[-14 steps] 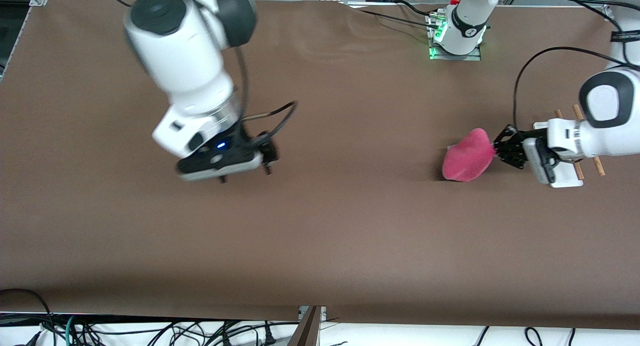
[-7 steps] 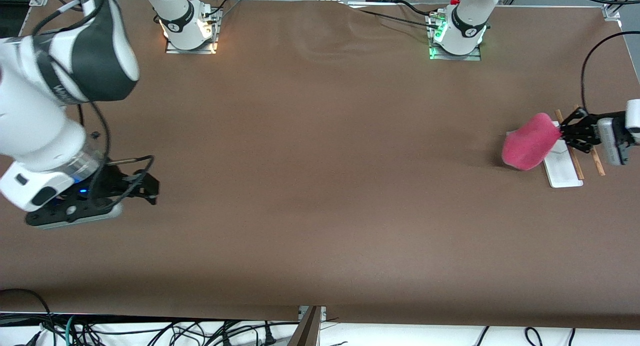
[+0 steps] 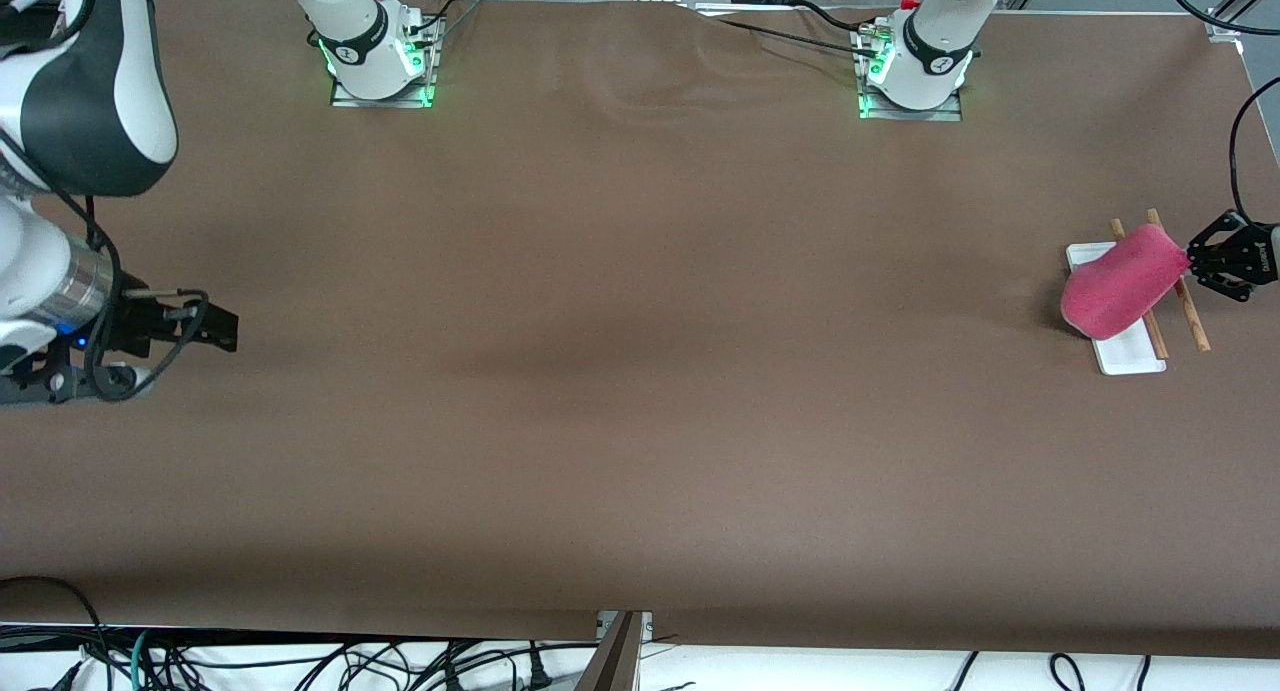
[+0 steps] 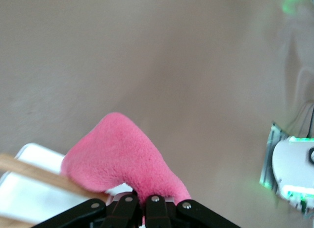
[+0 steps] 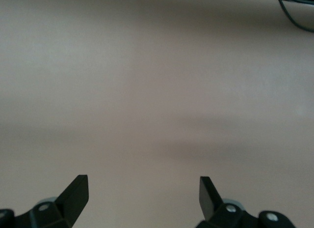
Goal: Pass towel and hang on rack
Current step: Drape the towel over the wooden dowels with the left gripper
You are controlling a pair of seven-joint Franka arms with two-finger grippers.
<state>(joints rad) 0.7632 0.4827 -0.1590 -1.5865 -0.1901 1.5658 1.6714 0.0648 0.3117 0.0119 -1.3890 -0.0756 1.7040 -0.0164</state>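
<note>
My left gripper [image 3: 1192,259] is shut on a corner of the pink-red towel [image 3: 1120,282] and holds it over the rack [image 3: 1132,353] at the left arm's end of the table. The towel hangs in the air above the rack's white base and its two brown rods [image 3: 1192,319]. In the left wrist view the towel [image 4: 115,161] hangs from my gripper [image 4: 147,214] over a rod [image 4: 34,172]. My right gripper [image 3: 222,329] is open and empty over bare table at the right arm's end; its fingertips [image 5: 78,188] stand wide apart.
The brown table [image 3: 640,371] reaches to the edges of the view. The arm bases [image 3: 910,61] stand along the edge farthest from the front camera. Cables lie below the near edge.
My left gripper carried the towel from nearer the table's middle to over the rack. My right arm swung away from the table's middle to its own end.
</note>
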